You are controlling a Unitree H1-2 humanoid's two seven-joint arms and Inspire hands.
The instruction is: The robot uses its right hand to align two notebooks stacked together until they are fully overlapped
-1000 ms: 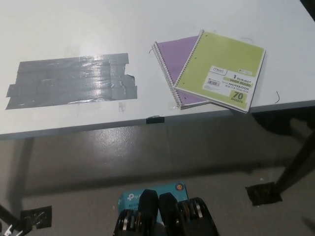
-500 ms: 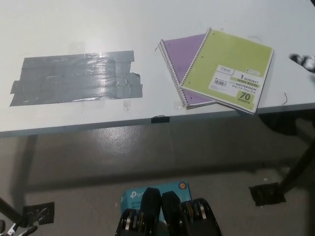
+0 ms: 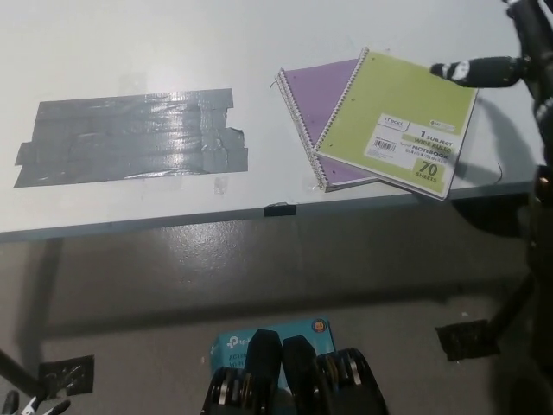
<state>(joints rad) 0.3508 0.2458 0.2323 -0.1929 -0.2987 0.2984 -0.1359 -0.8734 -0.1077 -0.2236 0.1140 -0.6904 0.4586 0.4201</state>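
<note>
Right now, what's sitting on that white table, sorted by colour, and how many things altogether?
Green notebook: 1, lying askew on top of the purple one
Purple notebook: 1
Grey tape patch: 1
Total: 3 things on the table. The black right hand is reaching in over the green notebook's far corner.

I see a white tabletop (image 3: 130, 43) with a smooth, slightly satin finish. Left of the notebooks, a patch of grey duct tape (image 3: 130, 138) looks glossy and wrinkled. The green notebook (image 3: 399, 121) has a matt card cover with a white paper label and wire spiral binding; the purple notebook (image 3: 320, 95) under it looks the same. My right hand (image 3: 484, 71) appears black, faintly shiny plastic.
</note>
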